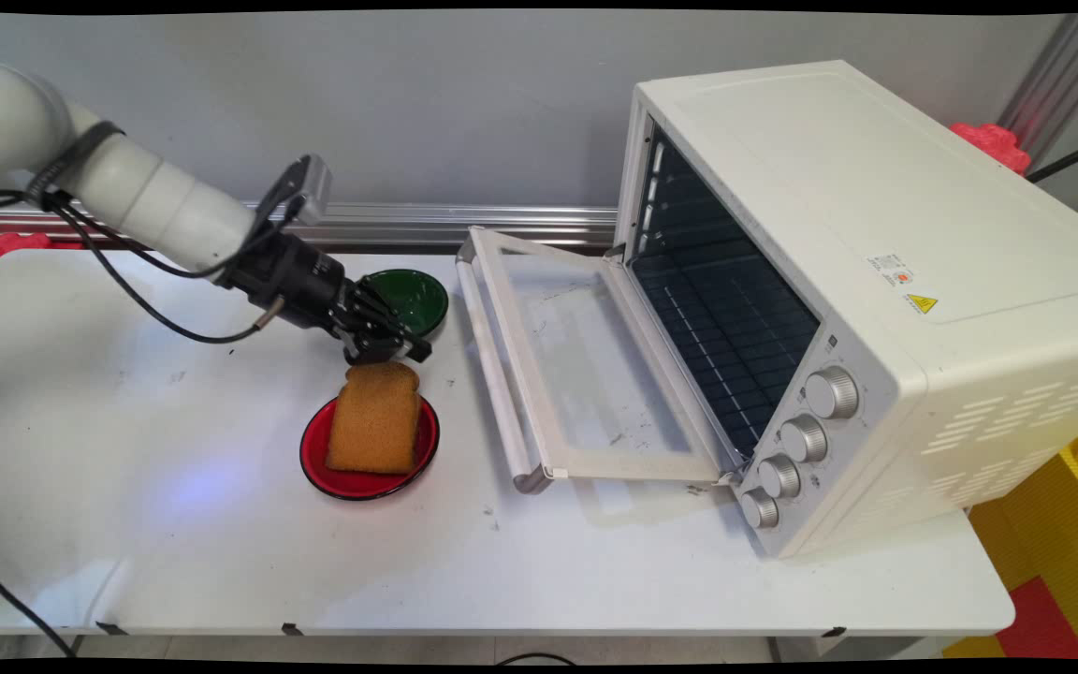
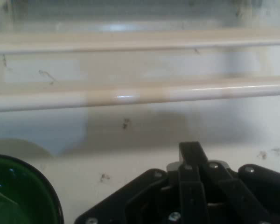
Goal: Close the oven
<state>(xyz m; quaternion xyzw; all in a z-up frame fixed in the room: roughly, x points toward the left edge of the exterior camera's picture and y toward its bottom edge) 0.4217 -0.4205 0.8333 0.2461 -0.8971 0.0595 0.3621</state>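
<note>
The gripper (image 1: 387,350) was held just above the toast (image 1: 374,417); its fingers appeared closed, tips hidden.

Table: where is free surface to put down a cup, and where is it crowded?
Free: the table's near strip in front of the red plate and oven door; also the left part. Crowded: between green bowl, gripper, toast and door handle.

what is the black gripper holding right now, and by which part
Nothing, as far as shows: the black two-finger gripper hangs just above the top edge of the brown bread slice, apparently not gripping it.
</note>
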